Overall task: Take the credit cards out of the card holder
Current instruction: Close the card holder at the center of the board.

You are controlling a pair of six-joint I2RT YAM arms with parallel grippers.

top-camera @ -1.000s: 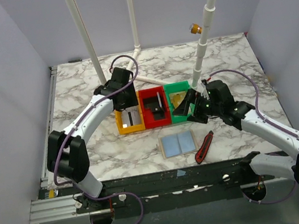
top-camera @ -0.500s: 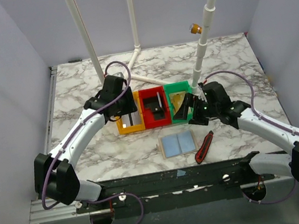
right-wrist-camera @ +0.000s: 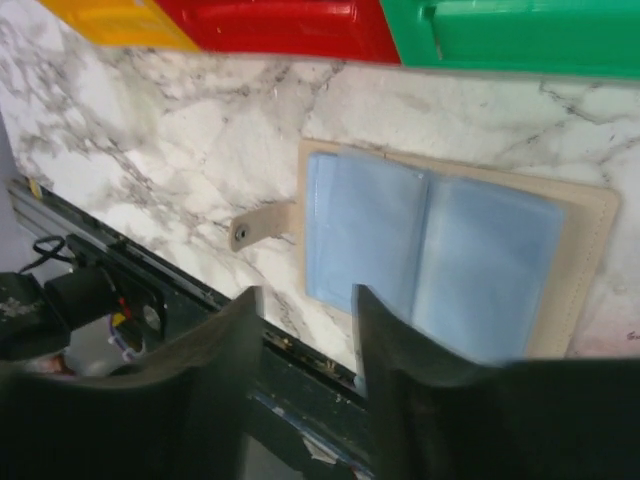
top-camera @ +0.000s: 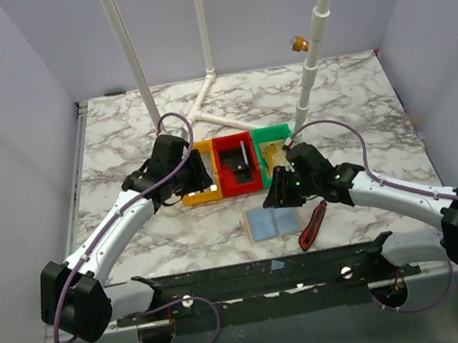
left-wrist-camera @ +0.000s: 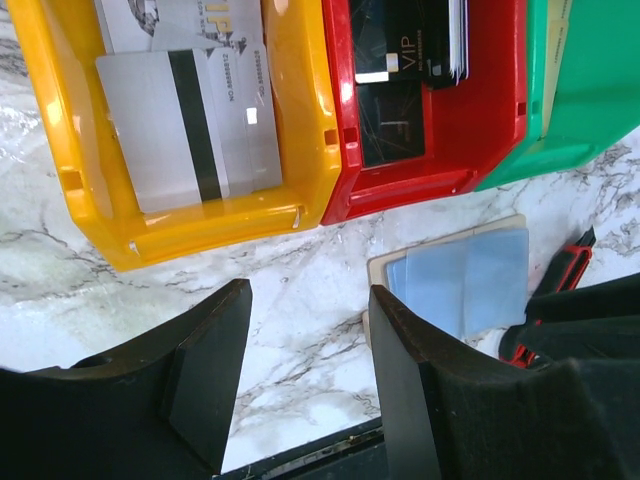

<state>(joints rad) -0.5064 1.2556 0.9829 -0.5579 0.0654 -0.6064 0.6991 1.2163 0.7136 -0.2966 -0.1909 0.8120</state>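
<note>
The card holder (top-camera: 272, 220) lies open on the marble, tan border around blue-grey pockets (right-wrist-camera: 440, 255), also seen in the left wrist view (left-wrist-camera: 460, 280). Silver credit cards (left-wrist-camera: 190, 130) with a black stripe lie in the yellow bin (left-wrist-camera: 290, 150), and dark cards (left-wrist-camera: 395, 120) lie in the red bin (left-wrist-camera: 480, 120). My left gripper (left-wrist-camera: 305, 370) hovers open over bare marble in front of the yellow bin (top-camera: 201, 197). My right gripper (top-camera: 279, 195) hangs just above the holder's far edge, its jaws apart with nothing between them (right-wrist-camera: 310, 350).
A green bin (top-camera: 272, 135) stands to the right of the red bin (top-camera: 241, 190). A red-and-black tool (top-camera: 313, 225) lies to the right of the holder. White poles (top-camera: 317, 42) rise at the back. The black front rail (top-camera: 263, 271) runs just below the holder.
My left arm has pulled back from the yellow bin toward the near left. My right gripper has come down from the green bin to the holder, and its jaws have narrowed.
</note>
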